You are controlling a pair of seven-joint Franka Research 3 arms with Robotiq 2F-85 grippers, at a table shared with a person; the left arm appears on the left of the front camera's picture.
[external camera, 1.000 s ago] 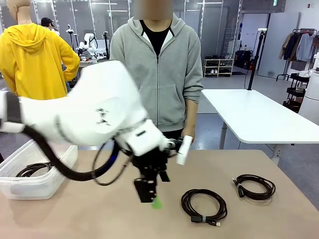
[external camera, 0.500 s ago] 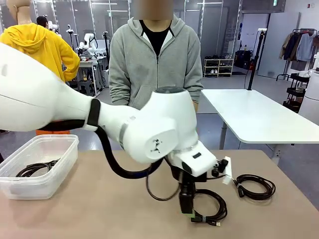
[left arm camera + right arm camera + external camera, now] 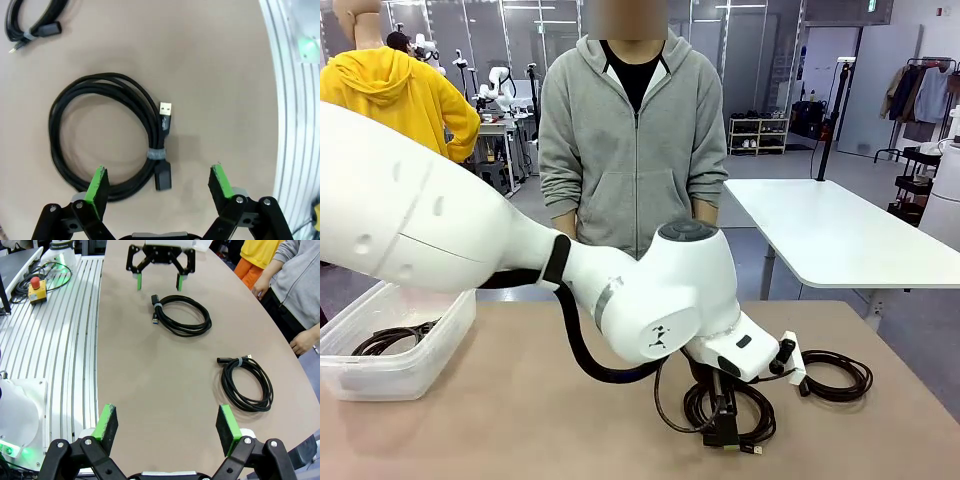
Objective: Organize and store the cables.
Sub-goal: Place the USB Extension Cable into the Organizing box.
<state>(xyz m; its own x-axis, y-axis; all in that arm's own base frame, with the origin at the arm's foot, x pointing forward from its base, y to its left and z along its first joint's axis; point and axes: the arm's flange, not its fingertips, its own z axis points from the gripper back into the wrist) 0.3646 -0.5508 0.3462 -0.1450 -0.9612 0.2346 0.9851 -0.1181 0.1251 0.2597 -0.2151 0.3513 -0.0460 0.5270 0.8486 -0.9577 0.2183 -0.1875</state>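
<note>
Hovering over one coiled cable (image 3: 100, 80), left tool (image 3: 159, 175) spread (its arm (image 3: 650, 300) hides part frontally); right tool (image 3: 167, 415) also spread.

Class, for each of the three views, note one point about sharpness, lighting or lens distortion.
Front view: the left arm is sharp, no motion smear, but hides part of the table. Left wrist view: the cable is crisp under even light, no glare. Right wrist view: the wide lens bends the table edge into a curve.
</note>
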